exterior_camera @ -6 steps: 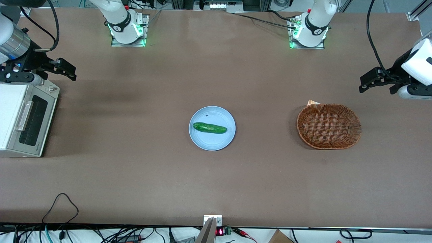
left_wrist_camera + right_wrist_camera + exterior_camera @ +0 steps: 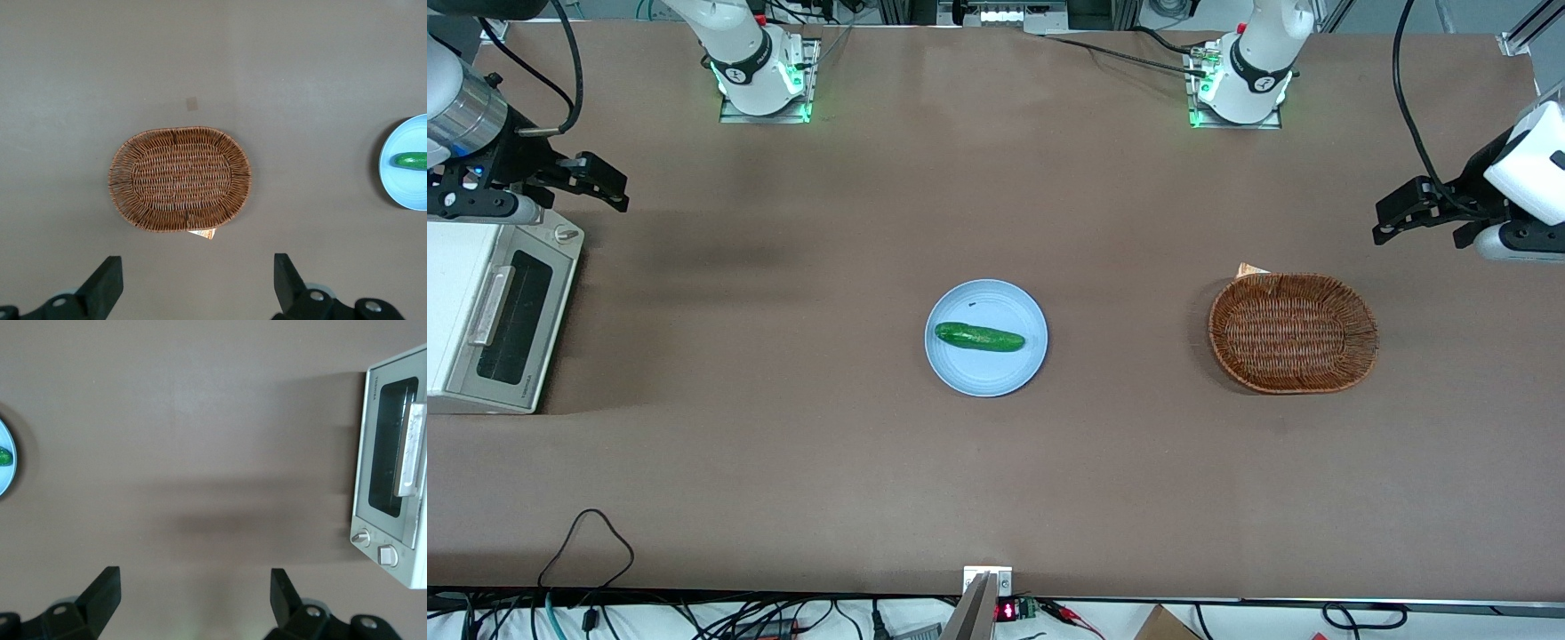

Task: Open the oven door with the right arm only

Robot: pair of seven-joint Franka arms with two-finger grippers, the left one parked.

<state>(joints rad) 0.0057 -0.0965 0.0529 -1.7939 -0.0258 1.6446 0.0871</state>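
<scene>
The small white toaster oven stands at the working arm's end of the table. Its oven door [image 2: 509,331] is shut, with a dark glass window and a silver bar handle [image 2: 489,305]. The door [image 2: 389,460] and handle [image 2: 411,450] also show in the right wrist view, with two knobs beside the door. My right gripper [image 2: 607,185] hangs in the air near the oven's corner that is farther from the front camera. It does not touch the oven. It is open and empty [image 2: 193,581], with bare table between its fingers.
A light blue plate [image 2: 1014,360] with a green cucumber [image 2: 979,337] lies at the table's middle. A brown wicker basket [image 2: 1293,332] lies toward the parked arm's end. Loose cables hang along the table edge nearest the front camera.
</scene>
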